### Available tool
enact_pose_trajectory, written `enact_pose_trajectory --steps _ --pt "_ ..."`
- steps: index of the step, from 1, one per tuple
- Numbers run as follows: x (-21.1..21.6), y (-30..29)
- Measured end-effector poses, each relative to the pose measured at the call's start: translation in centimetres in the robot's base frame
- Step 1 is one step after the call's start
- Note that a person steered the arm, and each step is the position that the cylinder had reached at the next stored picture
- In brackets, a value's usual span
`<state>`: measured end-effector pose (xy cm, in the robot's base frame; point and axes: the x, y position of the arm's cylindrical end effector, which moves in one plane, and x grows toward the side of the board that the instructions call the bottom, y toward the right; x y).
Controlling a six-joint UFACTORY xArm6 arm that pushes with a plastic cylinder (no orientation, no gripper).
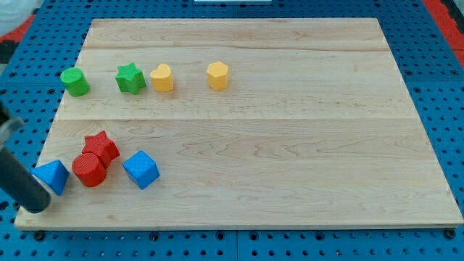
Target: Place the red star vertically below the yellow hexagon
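The red star point(101, 146) sits at the near left of the wooden board point(290, 145), touching the red cylinder point(90, 170) just in front of it, with a blue cube point(141, 170) close to the right and a blue triangular block point(51, 176) further left. The yellow hexagon point(217, 75) stands toward the far side, right of a yellow heart-like block point(162, 77), a green star point(130, 78) and a green cylinder point(75, 82)

The star looks like a small, light, rigid piece that should slide readily on the smooth wood; its points mean an off-centre push would likely spin it, so I judge the best contact is a flat notch on its left side, pushing right. Since the cylinder touches it, a careless shove from the near side would drag that along too

There are no jaws to report: the arm ends in a plain rod. My tip point(34, 206) rests at the near-left corner, just beside the blue triangular block and left of the star

The board is flat, pale planks, with plenty of bare wood below the hexagon. It lies on a blue perforated table point(435, 43)
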<state>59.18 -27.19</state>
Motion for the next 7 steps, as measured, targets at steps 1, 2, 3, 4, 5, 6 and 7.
enact_pose_trajectory --steps 1,2,3,4,5,6,7 --pt "0.0 0.0" --pt "-1.0 0.5" --pt "-1.8 0.5" --pt "0.3 -1.5" --pt "0.2 -3.1" --pt "-0.8 -3.3" --pt "-1.9 -2.3"
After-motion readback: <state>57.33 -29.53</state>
